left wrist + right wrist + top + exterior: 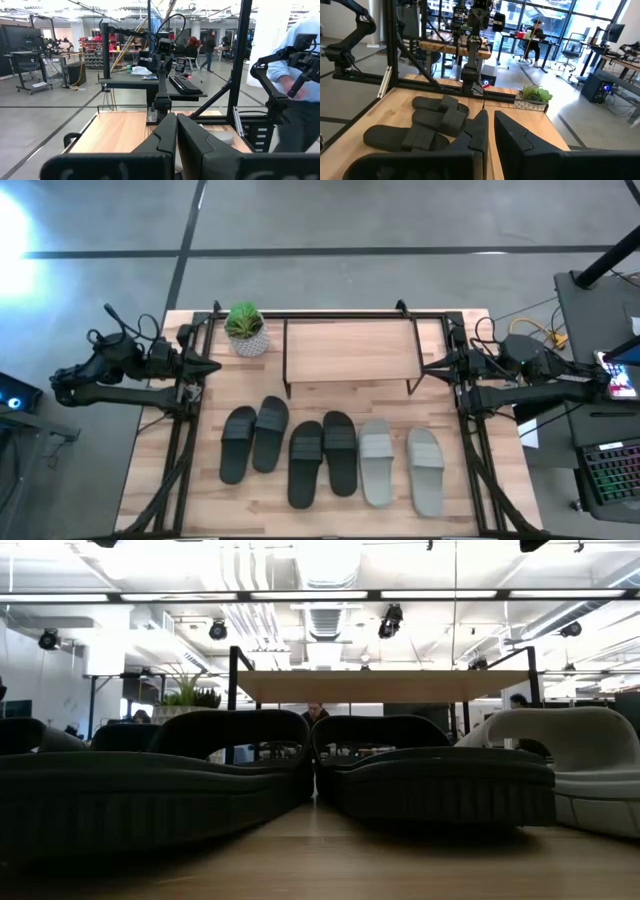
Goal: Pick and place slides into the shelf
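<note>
From above, six slides are lying in a row on the table [150, 480], two black pairs [290, 445] and one grey pair [401, 466], before the shelf [350, 350]; wrist views are showing left gripper [176, 131] and right gripper [490, 127] closed.

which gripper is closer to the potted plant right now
Left. The left gripper sits just beside the potted plant at the table's left edge; the right gripper is across the shelf, much farther away.

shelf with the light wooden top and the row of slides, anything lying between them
Nothing: in the high view, only bare tabletop separates the low wooden-topped, black-framed shelf from the black and grey slides.
</note>
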Robot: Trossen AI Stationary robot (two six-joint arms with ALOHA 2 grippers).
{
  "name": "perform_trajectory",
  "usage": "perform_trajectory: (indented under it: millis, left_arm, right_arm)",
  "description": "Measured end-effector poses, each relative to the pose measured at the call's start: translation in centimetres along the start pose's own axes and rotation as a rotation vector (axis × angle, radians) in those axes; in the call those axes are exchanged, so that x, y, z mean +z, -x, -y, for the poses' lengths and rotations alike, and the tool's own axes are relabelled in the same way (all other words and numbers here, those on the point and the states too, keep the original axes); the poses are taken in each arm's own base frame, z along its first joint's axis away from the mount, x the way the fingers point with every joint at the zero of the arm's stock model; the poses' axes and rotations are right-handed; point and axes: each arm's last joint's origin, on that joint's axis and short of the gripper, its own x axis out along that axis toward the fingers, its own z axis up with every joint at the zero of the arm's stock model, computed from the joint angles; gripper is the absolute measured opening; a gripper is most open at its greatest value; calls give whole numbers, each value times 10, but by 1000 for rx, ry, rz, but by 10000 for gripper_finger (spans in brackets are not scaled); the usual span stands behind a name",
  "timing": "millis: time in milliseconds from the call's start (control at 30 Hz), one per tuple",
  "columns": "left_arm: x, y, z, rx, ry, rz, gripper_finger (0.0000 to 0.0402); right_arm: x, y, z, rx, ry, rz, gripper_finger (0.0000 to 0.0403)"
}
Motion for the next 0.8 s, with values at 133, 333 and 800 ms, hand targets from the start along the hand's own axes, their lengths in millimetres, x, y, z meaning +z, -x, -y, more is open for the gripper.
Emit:
perform_trajectory:
  millis: [133, 333, 800]
  left_arm:
    - [0, 0, 0, 0, 0, -1, 0]
    - [0, 0, 0, 0, 0, 0, 0]
    - [0, 0, 0, 0, 0, 0, 0]
  right_arm:
    - [0, 0, 0, 0, 0, 0, 22]
    - [0, 0, 0, 0, -1, 0, 22]
    - [10, -5, 1, 42, -560, 93, 22]
